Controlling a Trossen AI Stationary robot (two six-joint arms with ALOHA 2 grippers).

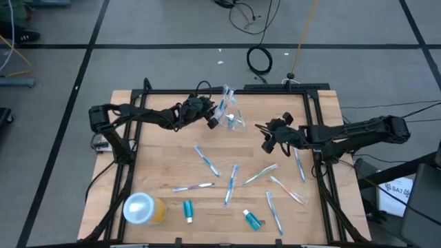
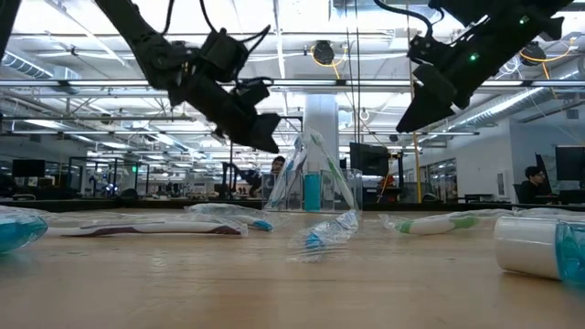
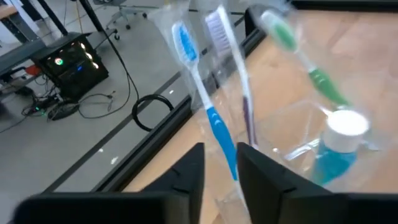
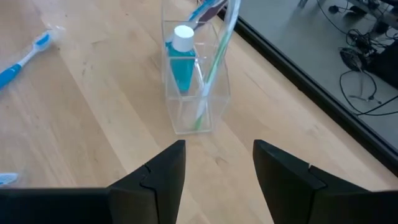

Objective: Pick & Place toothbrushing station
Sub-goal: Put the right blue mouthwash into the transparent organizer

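Observation:
A small clear cup (image 1: 234, 120) stands at the table's far middle. In it are a teal tube with a white cap (image 4: 181, 59) and a green toothbrush (image 4: 214, 68). A blue toothbrush (image 3: 211, 115) and a white one (image 3: 227, 56) rise beside them, heads up. My left gripper (image 3: 221, 152) is right at the cup's left side (image 1: 212, 120), open, with the blue brush's handle in its gap. My right gripper (image 1: 266, 143) hangs open above the wood on the cup's right and near side, holding nothing. Several loose toothbrushes (image 1: 231, 182) and two teal tubes (image 1: 187, 210) lie flat on the near half. My left gripper has the blue toothbrush's handle (image 3: 229, 163) in the narrow gap between its two fingers, close against one finger (image 3: 249, 165); I cannot tell whether it touches. The fingers come slanting down from the table's left, across the handle. The brush stands tilted, head up, its lower end hidden behind the fingers.
A wide orange-yellow cup with a white lid (image 1: 143, 209) lies at the near left corner. Black frame rails (image 1: 227, 91) run along the table's far edge and sides. Bare wood (image 1: 165, 155) lies between my left arm and the scattered brushes.

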